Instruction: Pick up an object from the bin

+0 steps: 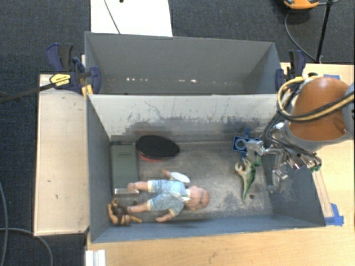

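Looks like the approach stage: gripper (277, 173) parked well right of the doll (172, 195), just beside a skinny green dino toy (247, 177), also right of the doll. Can't tell how far open, nothing visibly held. Probably needs lining up over that thin, bumpy, plastic-looking body, then closing.

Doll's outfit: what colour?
Light blue, seen on the doll in the camera view.
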